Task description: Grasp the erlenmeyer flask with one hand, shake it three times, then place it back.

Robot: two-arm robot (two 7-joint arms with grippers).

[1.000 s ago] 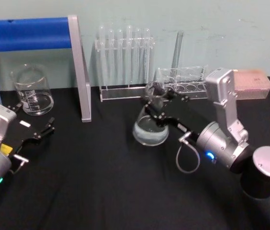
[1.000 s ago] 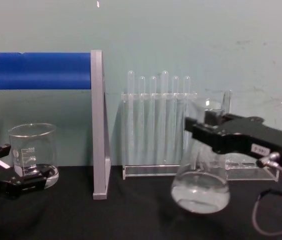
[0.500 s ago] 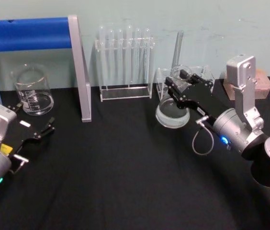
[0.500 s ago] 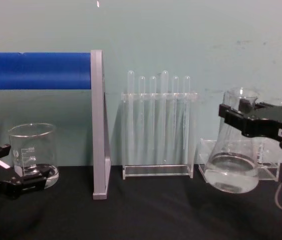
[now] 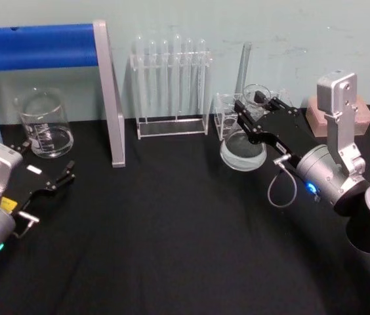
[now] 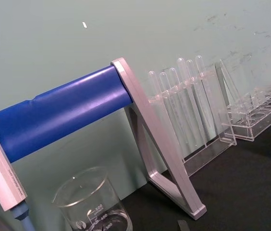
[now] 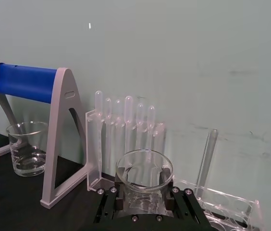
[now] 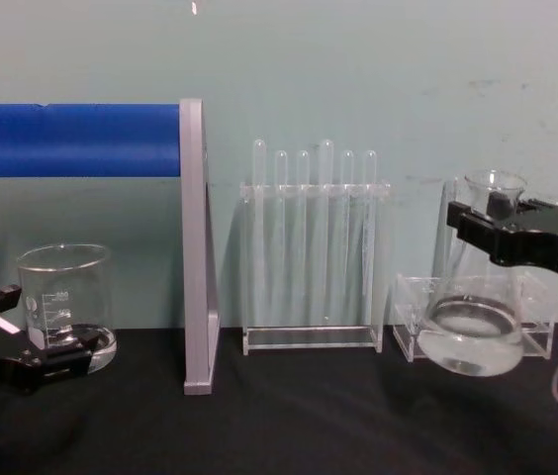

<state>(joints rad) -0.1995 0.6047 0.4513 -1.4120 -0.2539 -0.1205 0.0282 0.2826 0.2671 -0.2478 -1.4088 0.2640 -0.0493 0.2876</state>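
Ideally, with the erlenmeyer flask [image 8: 472,332] held off the table near its far edge, right of middle, neck pinched by the right gripper [image 8: 487,220], shakes should be short and level so nothing spills, while the left gripper [image 5: 48,187] idles spread at the left edge.

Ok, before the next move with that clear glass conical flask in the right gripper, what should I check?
1. Grip: right gripper shut on the neck of the clear glass conical flask: ok.
2. Lift: flask held roughly upright, base off the black tablecloth: ok.
3. Contents: clear liquid sits low in the base, far under the rim: ok.
4. Gap to the low clear plastic rack just behind the flask: cannot tell.
5. Other arm: left gripper parked open at the far left, beside the short glass beaker: ok.
6. Shakes done so far: cannot tell.
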